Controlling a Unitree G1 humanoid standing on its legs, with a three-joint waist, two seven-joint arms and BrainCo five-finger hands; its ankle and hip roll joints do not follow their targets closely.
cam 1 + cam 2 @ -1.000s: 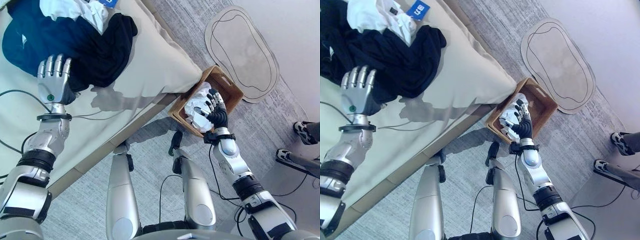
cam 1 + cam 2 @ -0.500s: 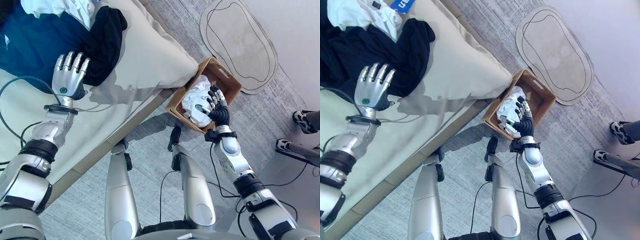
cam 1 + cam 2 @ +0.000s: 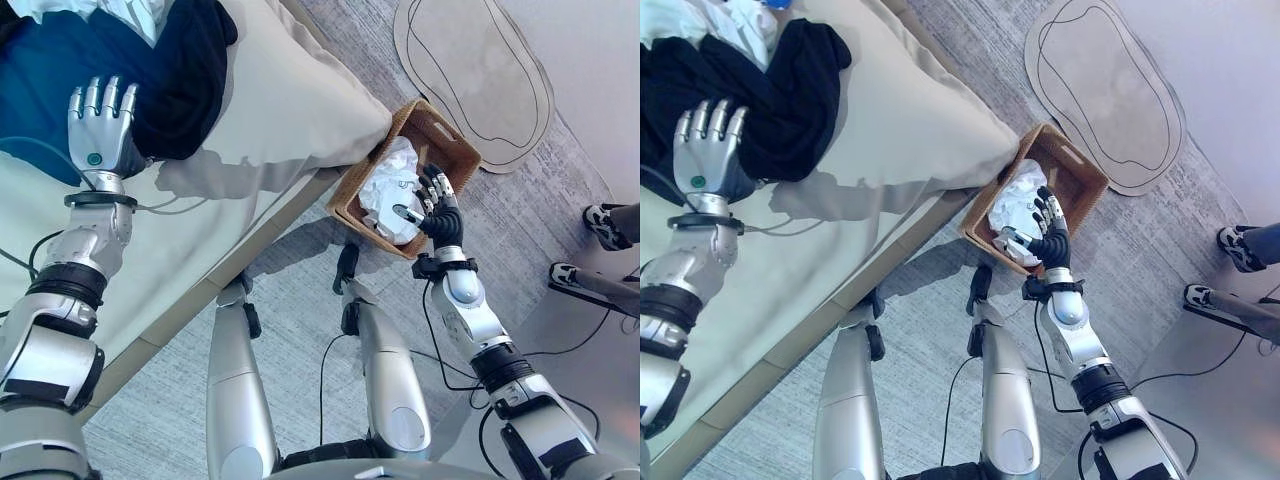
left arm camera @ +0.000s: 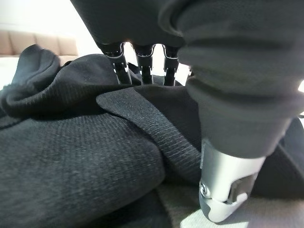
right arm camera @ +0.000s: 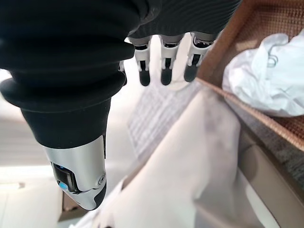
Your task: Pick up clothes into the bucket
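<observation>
Dark garment (image 3: 175, 85) on bed (image 3: 290, 110): our open left hand (image 3: 97, 125) should curl deep into folds. Open right hand (image 3: 432, 205) hovers over basket (image 3: 455, 150).

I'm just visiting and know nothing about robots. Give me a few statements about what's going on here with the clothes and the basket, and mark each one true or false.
1. A white garment lies in the brown basket. True.
2. The basket stands on top of the bed. False: it stands on the floor beside the bed.
3. The left hand rests with straight fingers at the dark clothes on the bed. True.
4. The right hand grips a dark garment. False: it hangs open over the basket, holding nothing.
5. The bed is bare of clothes. False: a dark pile lies on it, with white cloth beside that.
</observation>
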